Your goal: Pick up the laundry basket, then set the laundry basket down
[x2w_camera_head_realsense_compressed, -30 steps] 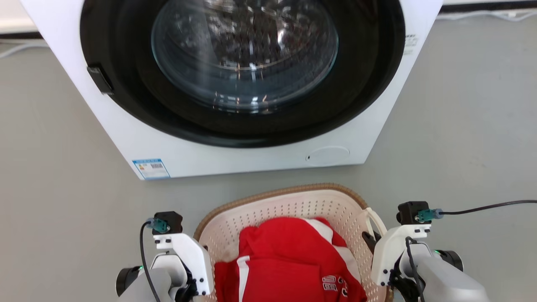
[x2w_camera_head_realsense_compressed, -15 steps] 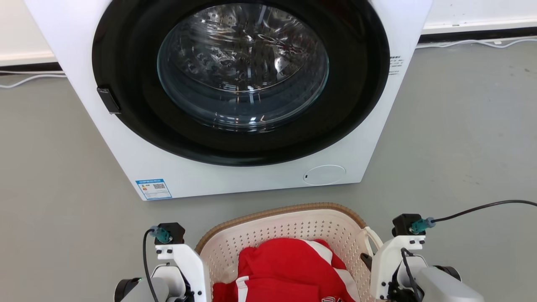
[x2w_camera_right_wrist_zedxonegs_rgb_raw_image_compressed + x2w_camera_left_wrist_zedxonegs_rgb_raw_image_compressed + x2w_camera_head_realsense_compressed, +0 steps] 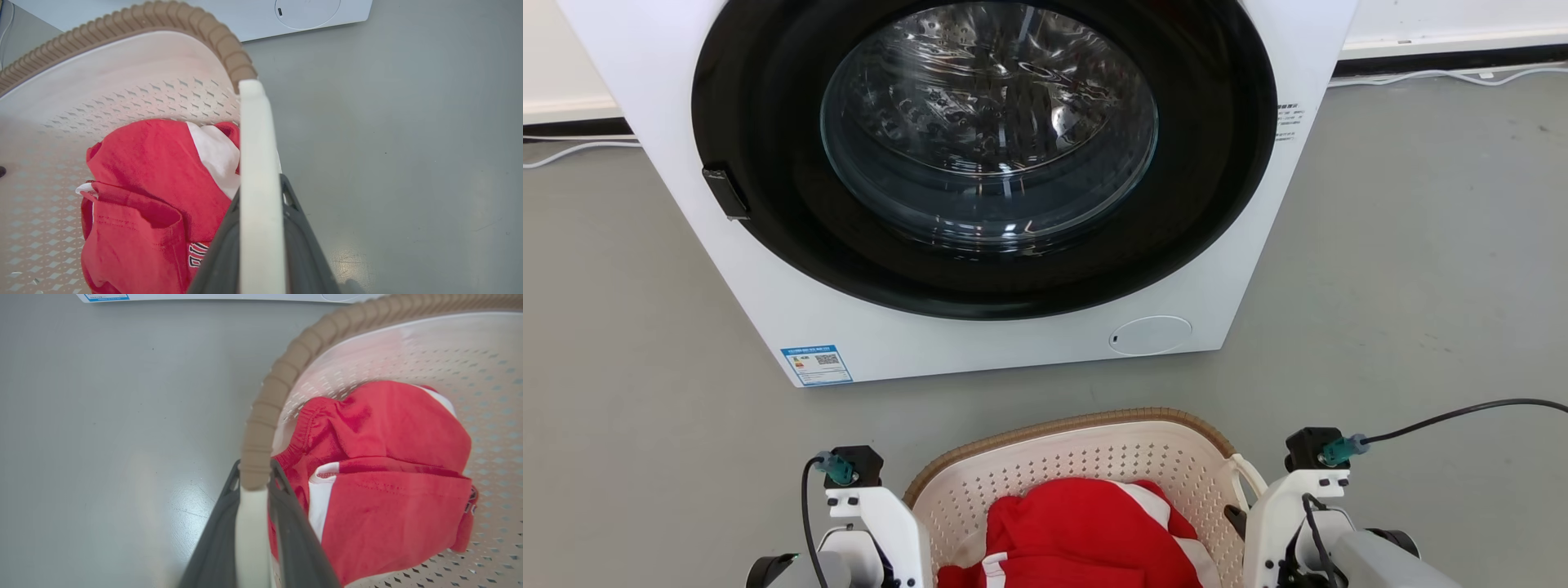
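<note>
The laundry basket point(image 3: 1094, 457), cream-white and perforated with a tan ribbed rim point(image 3: 1062, 424), sits low in the head view between my two arms, with a red and white garment point(image 3: 1094, 531) inside. In the left wrist view my left gripper point(image 3: 253, 486) is shut on the basket's left white handle point(image 3: 250, 526), just below the rim point(image 3: 278, 388). My right gripper point(image 3: 261, 192) is shut on the right white loop handle point(image 3: 257, 155), its dark fingers point(image 3: 300, 228) pressed to both sides. Whether the basket's base touches the grey floor is hidden.
A white front-loading washing machine point(image 3: 768, 310) with a round dark glass door point(image 3: 988, 131), closed, stands just beyond the basket. Grey floor point(image 3: 1405, 286) spreads to both sides. A black cable point(image 3: 1462, 412) runs from my right wrist, and white cables point(image 3: 1421, 77) lie along the back wall.
The whole head picture has shifted downward, so the camera moved. The basket and both grippers sit lower in it, and both grippers keep their hold on the handles.
</note>
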Robot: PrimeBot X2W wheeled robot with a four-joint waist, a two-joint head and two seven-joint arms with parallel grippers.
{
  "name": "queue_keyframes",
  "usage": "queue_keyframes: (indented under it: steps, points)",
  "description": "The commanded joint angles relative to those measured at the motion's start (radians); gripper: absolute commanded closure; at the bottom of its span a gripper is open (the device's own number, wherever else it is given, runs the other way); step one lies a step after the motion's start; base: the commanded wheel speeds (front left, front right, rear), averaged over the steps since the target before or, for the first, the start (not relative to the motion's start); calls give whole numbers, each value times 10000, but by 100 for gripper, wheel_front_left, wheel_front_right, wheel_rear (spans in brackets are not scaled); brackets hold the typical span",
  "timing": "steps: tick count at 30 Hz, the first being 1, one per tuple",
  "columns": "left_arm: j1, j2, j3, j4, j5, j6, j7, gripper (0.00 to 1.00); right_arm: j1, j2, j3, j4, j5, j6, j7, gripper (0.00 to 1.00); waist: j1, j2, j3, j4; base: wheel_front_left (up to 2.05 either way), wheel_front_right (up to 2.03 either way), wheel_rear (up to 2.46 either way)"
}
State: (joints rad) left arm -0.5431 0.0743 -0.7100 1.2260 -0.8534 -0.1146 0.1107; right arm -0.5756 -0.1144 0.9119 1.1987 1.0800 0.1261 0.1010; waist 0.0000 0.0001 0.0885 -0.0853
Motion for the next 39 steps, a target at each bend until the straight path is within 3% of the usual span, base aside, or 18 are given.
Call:
queue_keyframes:
  steps: [1, 31, 39]
  points:
    - [-305, 205, 124, -144, -15, -161, -109, 100, -223, -92, 128, -111, 73, 46, -193, 100, 0, -1, 8, 1, 0, 0, 0]
    - [-581, 252, -656, 178, -795, -161, -472, 100, -451, -162, 911, -115, 766, 46, -410, 100, 0, -1, 156, -62, 0, 0, 0]
    - [-901, 254, -820, 219, -948, -161, -703, 100, -753, -301, 1103, -237, 925, 46, -636, 100, 0, -1, 706, -48, 0, 0, 0]
